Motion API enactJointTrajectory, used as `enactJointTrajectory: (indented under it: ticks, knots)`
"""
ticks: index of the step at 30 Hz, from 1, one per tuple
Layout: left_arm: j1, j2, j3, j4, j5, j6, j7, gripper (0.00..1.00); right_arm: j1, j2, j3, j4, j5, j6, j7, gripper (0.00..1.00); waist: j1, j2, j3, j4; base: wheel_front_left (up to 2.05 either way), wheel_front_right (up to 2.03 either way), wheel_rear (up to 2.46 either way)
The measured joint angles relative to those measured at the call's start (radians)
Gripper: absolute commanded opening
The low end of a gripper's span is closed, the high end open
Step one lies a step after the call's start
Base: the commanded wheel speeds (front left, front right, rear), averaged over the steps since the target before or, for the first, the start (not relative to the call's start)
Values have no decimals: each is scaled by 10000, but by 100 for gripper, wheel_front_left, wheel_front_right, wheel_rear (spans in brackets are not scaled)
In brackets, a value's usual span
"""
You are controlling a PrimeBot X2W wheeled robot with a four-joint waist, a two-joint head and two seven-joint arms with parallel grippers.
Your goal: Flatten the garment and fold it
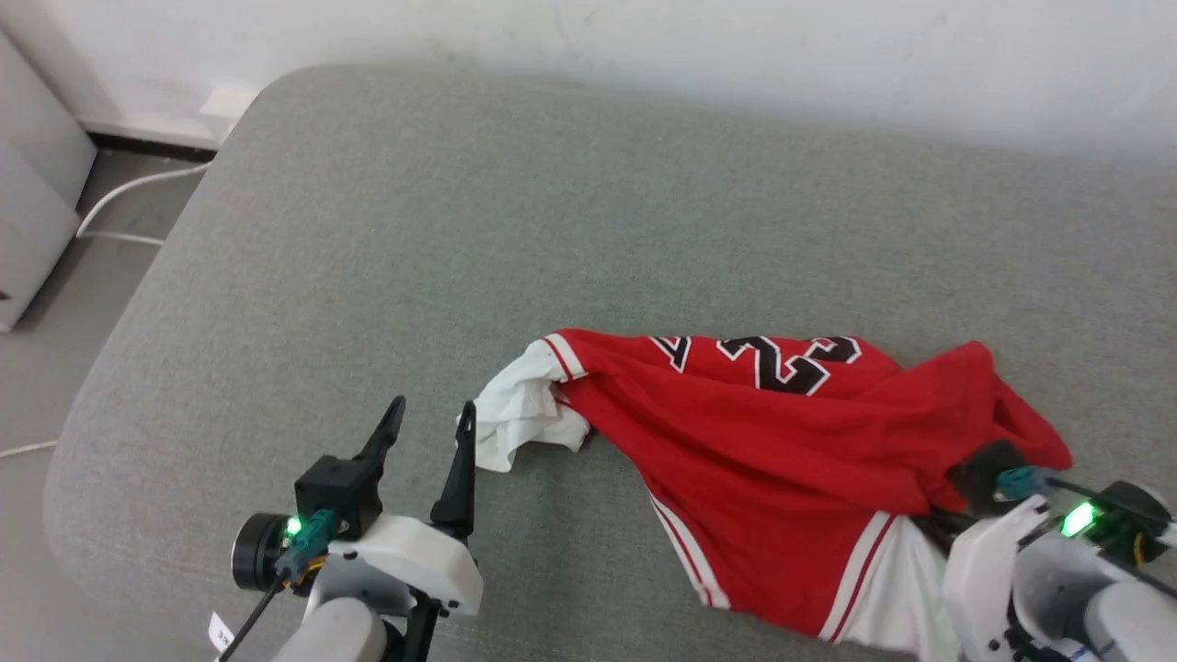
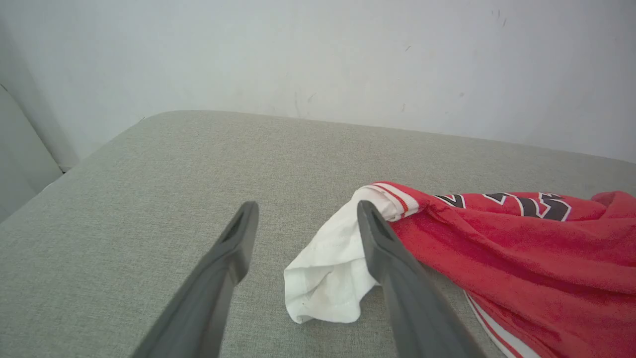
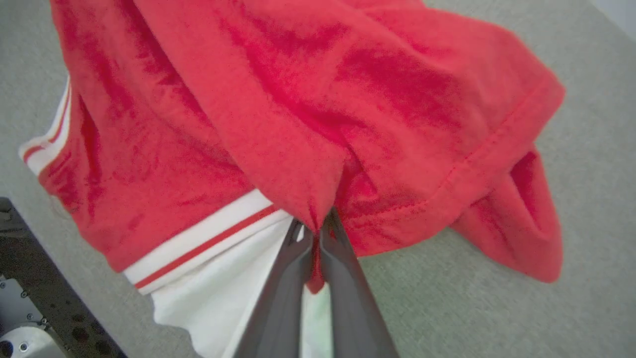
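- The garment (image 1: 782, 432) lies crumpled on the grey cushioned surface (image 1: 460, 230), bunched rather than flat, with its black numbers (image 1: 791, 359) along the edge far from me.
- Its long axis runs across in front of me. A white sleeve (image 1: 519, 418) is at the end toward my left arm, and a heap of red hem is at the end toward my right arm.
- My right tool (image 3: 315, 226) is pinched shut on a fold of red cloth at the hem end. A tuck of cloth shows between its fingers, and the fabric drapes over them.
- My left tool (image 1: 432, 405) stands wide open and holds nothing, its fingers pointing away from me.
- The white sleeve lies just beside the left tool's inner finger, on the garment side. I cannot tell whether they touch.
- I judge the left arm to be the nearer one for the sleeve end. A sideways shift toward the garment should bring the sleeve between its jaws. Both tools could then draw the cloth out along its long axis.
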Motion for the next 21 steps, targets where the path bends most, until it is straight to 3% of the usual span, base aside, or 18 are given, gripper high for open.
enactJointTrajectory:
  ticks: [12,16,21]
  knots:
    - [106,-293,29,-343,169,-222,-10,100,1406,-431,-3503,-4274,-336,-2,1609,0,-1,0,-423,-373,0,0,0]
    - [51,-456,-23,-372,242,-336,-10,100,1039,-458,-3699,-4924,-263,-2,2374,0,-1,0,-204,-192,0,0,0]
    - [-238,-771,-128,-257,330,-453,-10,100,-581,-731,-2865,-4036,46,-2,3060,0,0,0,242,232,0,0,0]
